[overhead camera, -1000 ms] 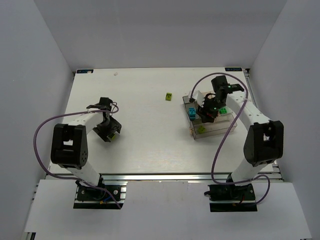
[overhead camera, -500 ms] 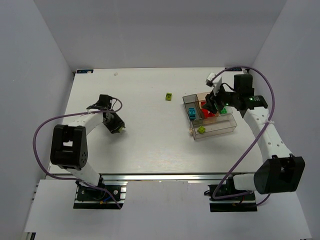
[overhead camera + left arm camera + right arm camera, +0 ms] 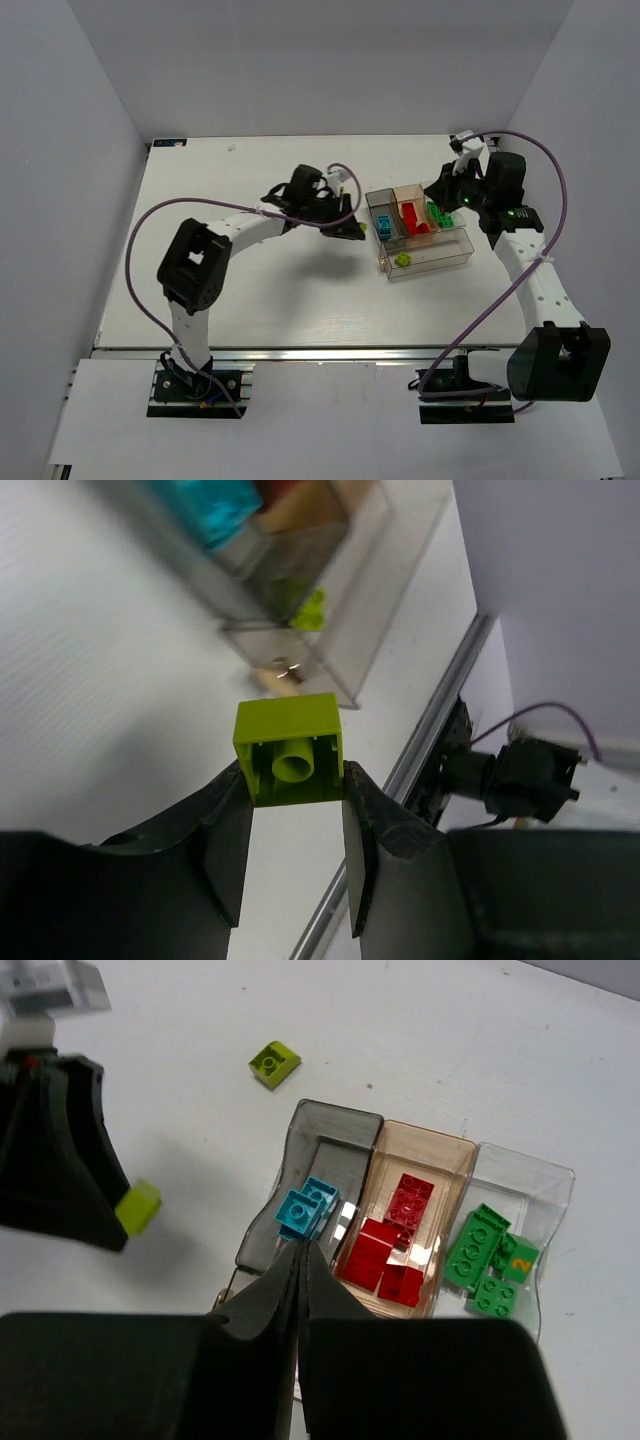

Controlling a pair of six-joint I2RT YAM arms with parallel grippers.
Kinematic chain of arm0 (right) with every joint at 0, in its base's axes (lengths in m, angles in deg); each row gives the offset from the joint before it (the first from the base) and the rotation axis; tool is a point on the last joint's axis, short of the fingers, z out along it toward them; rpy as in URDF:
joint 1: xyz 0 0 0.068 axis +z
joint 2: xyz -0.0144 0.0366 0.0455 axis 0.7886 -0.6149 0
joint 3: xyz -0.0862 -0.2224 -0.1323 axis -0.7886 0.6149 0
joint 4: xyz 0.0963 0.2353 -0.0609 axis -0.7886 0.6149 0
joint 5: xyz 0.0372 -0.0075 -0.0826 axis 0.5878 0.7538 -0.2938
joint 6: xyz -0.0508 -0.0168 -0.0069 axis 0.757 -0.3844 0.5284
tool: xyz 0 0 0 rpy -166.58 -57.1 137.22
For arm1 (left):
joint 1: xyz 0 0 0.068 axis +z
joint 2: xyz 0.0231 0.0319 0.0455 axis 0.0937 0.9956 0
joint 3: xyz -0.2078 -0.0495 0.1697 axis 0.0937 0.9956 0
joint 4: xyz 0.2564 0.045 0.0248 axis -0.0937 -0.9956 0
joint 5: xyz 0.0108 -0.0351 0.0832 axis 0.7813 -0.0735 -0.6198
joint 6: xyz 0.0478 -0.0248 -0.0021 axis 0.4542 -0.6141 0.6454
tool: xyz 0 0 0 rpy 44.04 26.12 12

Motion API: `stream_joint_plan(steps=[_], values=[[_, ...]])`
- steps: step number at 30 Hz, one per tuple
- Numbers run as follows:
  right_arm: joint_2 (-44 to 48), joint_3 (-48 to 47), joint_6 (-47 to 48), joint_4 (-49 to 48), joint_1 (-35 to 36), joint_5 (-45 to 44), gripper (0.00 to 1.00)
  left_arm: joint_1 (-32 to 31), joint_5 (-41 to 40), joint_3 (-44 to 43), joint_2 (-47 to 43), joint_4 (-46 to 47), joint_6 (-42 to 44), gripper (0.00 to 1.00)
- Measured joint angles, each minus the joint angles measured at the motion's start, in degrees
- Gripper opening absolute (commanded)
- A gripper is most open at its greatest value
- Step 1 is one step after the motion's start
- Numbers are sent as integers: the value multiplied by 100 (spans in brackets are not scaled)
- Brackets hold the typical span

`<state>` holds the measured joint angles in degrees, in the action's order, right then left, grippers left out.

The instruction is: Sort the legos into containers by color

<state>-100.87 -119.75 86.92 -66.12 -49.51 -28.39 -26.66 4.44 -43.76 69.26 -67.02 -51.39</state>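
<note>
Left of the container (image 3: 428,263), I see the left gripper (image 3: 293,780) clamped on a yellow-green brick (image 3: 290,748), held above the bench (image 3: 250,285). The right gripper (image 3: 300,1252) is near the container, jaws together and empty. Blue bricks (image 3: 308,1207) sit in the grey section and red bricks (image 3: 392,1245) in the tan one. A loose yellow-green brick (image 3: 274,1063) lies on the bench.

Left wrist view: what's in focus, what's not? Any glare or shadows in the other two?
Left wrist: the yellow-green brick is sharp, the container behind it blurred. Right wrist: in focus, white glare spots on the container floor beside the red bricks. Top external: even light, faint soft shadows on the table.
</note>
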Motion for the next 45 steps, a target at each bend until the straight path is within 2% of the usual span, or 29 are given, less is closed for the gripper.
stream_joint_plan(steps=[6, 10, 14, 19, 20, 22, 23, 25, 31, 34, 37, 38, 42, 45], values=[[-157, -131, -483, -50, -216, -92, 0, -778, 52, -1958, 1200, -592, 811, 2], [-170, -181, -586, -57, -372, -92, 0, -944, -116, -3016, 1805, -1119, 1193, 13], [-188, -216, -656, -63, -503, -92, 0, -1029, -225, -3344, 2072, -1384, 1329, 31], [-330, -297, -678, -63, -595, -79, 0, -1137, -254, -3351, 2155, -1624, 1427, 40], [-385, -332, -682, -61, -608, -61, 0, -1178, -254, -3351, 2159, -1646, 1440, 48], [-496, -393, -686, -55, -625, -24, 0, -1285, -258, -3351, 2159, -1687, 1475, 56], [-577, -433, -695, -57, -636, 0, 0, -1366, -258, -3351, 2159, -1705, 1495, 56], [-664, -476, -693, -13, -645, 70, 6, -1475, -293, -3351, 2159, -1766, 1550, 64], [-863, -649, -518, 68, -649, 417, 31, -1620, -487, -3377, 2159, -1934, 1609, 69], [-1045, -848, -372, 186, -645, 686, 36, -1582, -647, -3460, 2159, -2004, 1600, 67], [-1300, -1084, -328, 289, -605, 831, 36, -1502, -874, -3534, 2124, -2011, 1502, 55], [-1427, -1220, -326, 334, -570, 844, 36, -1467, -990, -3523, 2087, -2011, 1462, 41], [-2175, -2013, -321, 463, -409, 809, 29, -1283, -1475, -2942, 1574, -1899, 1263, 0], [-2793, -2588, -234, 501, -120, 682, 18, -1123, -1786, -2013, 717, -1792, 1104, 0]])
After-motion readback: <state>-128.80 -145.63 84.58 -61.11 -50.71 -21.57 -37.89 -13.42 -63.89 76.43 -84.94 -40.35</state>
